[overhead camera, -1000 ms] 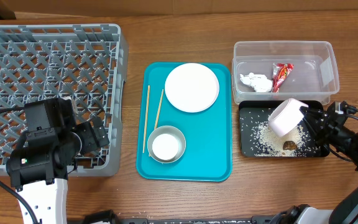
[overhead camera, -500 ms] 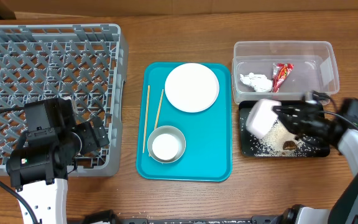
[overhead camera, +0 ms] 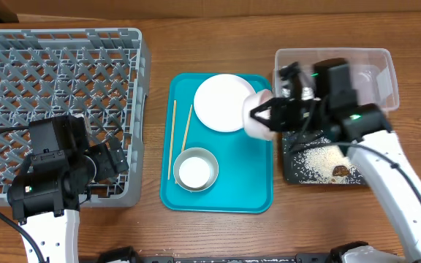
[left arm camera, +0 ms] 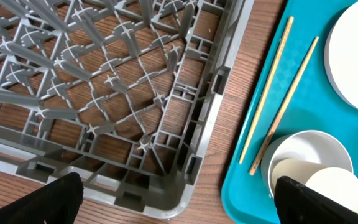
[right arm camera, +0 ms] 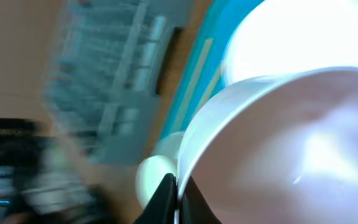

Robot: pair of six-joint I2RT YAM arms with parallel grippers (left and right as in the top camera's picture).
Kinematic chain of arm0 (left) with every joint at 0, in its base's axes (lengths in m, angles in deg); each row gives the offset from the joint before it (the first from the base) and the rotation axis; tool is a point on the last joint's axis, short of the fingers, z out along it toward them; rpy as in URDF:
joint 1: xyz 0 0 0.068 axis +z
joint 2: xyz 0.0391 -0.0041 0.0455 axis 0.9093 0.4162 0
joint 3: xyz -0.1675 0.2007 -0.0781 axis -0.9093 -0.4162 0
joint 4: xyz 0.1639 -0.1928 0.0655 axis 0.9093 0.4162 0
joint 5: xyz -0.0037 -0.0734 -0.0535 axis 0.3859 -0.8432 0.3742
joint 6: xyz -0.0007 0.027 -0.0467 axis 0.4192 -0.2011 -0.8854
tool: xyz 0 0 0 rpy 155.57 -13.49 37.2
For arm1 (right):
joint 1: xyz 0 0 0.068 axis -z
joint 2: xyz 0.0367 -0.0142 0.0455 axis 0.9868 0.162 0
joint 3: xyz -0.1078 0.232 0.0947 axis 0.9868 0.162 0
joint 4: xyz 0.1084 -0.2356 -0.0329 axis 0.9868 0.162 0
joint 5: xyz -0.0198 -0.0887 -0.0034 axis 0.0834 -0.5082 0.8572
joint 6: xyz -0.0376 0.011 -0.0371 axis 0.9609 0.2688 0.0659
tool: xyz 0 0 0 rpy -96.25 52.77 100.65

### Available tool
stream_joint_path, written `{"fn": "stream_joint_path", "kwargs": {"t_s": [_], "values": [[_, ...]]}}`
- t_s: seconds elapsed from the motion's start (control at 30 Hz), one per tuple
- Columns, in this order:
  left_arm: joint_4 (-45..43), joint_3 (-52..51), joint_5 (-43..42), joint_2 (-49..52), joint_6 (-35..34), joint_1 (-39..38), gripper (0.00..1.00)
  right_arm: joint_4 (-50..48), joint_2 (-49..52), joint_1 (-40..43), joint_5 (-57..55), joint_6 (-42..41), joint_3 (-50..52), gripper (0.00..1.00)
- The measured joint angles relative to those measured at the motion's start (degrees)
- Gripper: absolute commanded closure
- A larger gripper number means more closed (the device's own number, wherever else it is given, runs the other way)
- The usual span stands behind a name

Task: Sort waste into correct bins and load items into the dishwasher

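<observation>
My right gripper [overhead camera: 267,117] is shut on the rim of the pink-sided bowl [overhead camera: 256,117] and holds it tilted over the right edge of the teal tray [overhead camera: 225,191], beside the white plate [overhead camera: 221,102]. In the blurred right wrist view the fingers [right arm camera: 176,186] pinch the bowl's rim [right arm camera: 278,143]. The black tray [overhead camera: 289,172] holds rice grains [overhead camera: 311,157] and a brown lump [overhead camera: 338,171]. My arm hides the contents of the clear tub [overhead camera: 387,80]. My left gripper [overhead camera: 117,162] is open and empty over the grey rack's [overhead camera: 57,80] near right corner.
On the teal tray lie two chopsticks [overhead camera: 173,139] and a metal bowl [overhead camera: 209,157] with the white cup [overhead camera: 194,172] inside. The left wrist view shows the rack corner [left arm camera: 185,162], chopsticks [left arm camera: 266,93] and, behind the right-hand finger, the metal bowl [left arm camera: 291,146].
My right arm has carried the pink-sided bowl left, from above the black tray to the teal tray's right edge. The left arm has not moved.
</observation>
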Motion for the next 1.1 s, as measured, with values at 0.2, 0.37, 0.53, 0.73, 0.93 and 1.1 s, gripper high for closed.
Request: {"fn": "stream_joint_path", "kwargs": {"t_s": [0.2,0.37,0.53,0.73,0.93,1.1], "values": [[0.0,0.0,0.0,0.0,0.0,0.0,0.0,-6.6,4.3,-13.3,-21.1,8.8,-0.1,0.96],[0.1,0.0,0.0,0.0,0.0,0.0,0.0,-13.7,11.3,-16.8,-28.4,13.4,-0.1,0.96],[0.1,0.0,0.0,0.0,0.0,0.0,0.0,-19.9,18.8,-16.9,-31.6,15.4,-0.1,0.96],[0.1,0.0,0.0,0.0,0.0,0.0,0.0,-21.3,23.9,-16.9,-32.4,16.0,-0.1,0.7],[0.1,0.0,0.0,0.0,0.0,0.0,0.0,-13.6,23.2,-16.9,-32.2,16.2,-1.8,0.47],[0.0,0.1,0.0,0.0,0.0,0.0,0.0,0.4,16.7,-16.8,-31.8,14.0,-8.3,0.12]]}}
